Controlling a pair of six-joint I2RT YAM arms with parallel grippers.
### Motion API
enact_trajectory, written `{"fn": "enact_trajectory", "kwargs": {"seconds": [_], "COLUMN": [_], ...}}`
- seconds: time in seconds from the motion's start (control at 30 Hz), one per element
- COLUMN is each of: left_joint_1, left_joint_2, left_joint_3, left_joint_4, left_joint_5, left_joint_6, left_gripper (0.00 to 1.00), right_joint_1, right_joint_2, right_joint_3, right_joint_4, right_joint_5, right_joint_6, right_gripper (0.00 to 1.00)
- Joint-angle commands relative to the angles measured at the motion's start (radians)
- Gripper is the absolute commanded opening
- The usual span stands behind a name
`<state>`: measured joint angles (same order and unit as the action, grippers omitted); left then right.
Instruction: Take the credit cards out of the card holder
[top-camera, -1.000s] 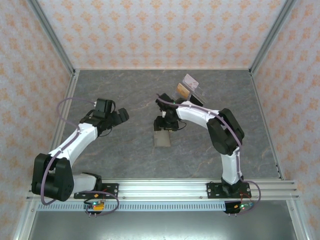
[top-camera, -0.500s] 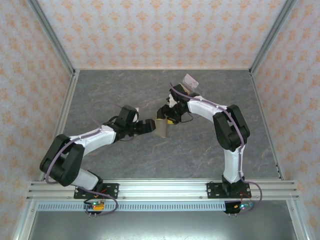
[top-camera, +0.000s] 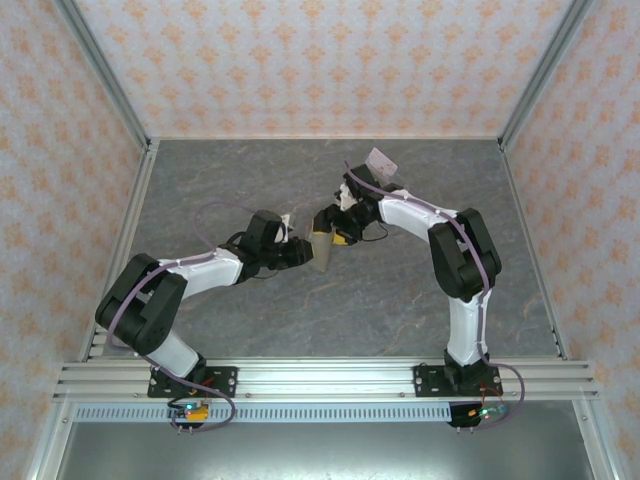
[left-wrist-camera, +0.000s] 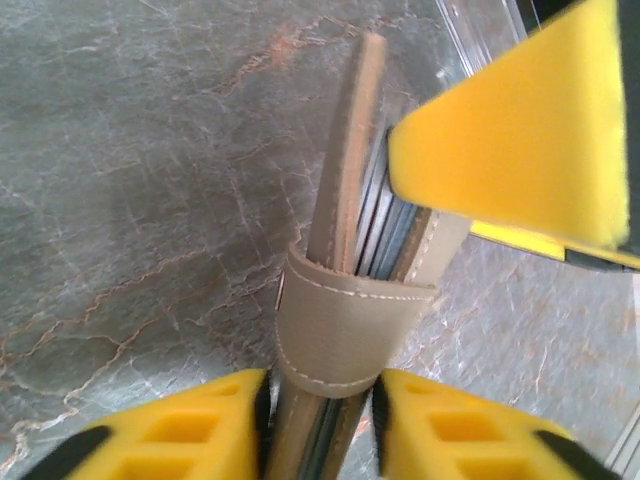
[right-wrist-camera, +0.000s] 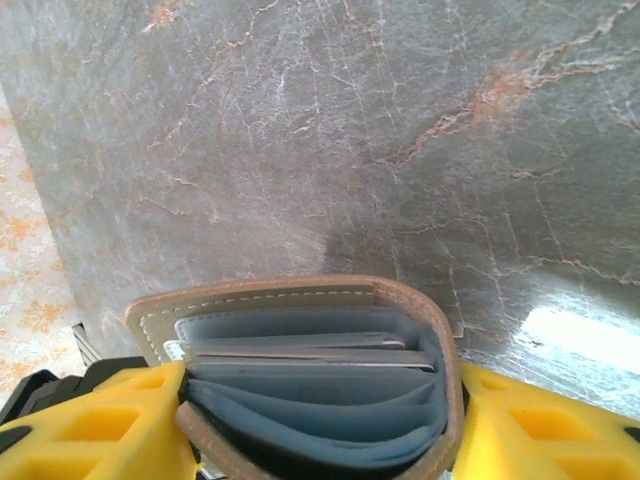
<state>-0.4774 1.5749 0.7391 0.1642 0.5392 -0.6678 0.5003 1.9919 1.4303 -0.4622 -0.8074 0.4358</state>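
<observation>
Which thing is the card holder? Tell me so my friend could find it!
Look at the middle of the grey marbled table, where the two white robot arms meet. The card holder is the little flat wallet pinched between the left claw and the right claw. The claws are bright yellow, but it is tan-grey with white stitching and blue-grey pockets inside.
</observation>
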Motion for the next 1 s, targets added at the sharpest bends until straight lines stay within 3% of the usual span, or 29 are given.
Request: {"fn": "enact_trajectory", "kwargs": {"seconds": [0.0,0.1,0.2,0.43,0.57,0.73,0.97], "left_joint_1": [-0.001,0.0,-0.008,-0.12,-0.163,-0.22,-0.234], "left_joint_2": [-0.027,-0.053,-0.082,-0.061,0.007,0.102,0.14], "left_joint_3": [0.047,0.107,0.189,0.364,0.421,0.474,0.483], "left_joint_4": [-0.016,-0.236,-0.486,-0.891,-0.985,-0.997,-0.884], "left_joint_5": [-0.02,-0.121,-0.312,-0.863,-1.027,-1.047,-0.846], "left_joint_6": [0.034,0.101,0.175,0.185,0.102,0.048,0.043], "left_gripper": [0.12,0.1,0.07,0.07,0.07,0.15,0.4], "right_joint_1": [0.002,-0.007,-0.008,-0.009,-0.009,-0.013,-0.044], "right_joint_2": [-0.046,-0.086,-0.141,-0.247,-0.302,-0.359,-0.415], "right_joint_3": [0.049,0.038,0.011,-0.062,-0.101,-0.142,-0.184], "right_joint_4": [-0.004,-0.024,-0.036,-0.033,-0.035,-0.032,-0.027], "right_joint_5": [-0.058,0.027,0.168,0.45,0.595,0.701,0.737], "right_joint_6": [-0.005,-0.025,-0.055,-0.02,0.03,0.071,0.108], "right_gripper": [0.66,0.84,1.0,1.0,0.98,0.99,0.99]}}
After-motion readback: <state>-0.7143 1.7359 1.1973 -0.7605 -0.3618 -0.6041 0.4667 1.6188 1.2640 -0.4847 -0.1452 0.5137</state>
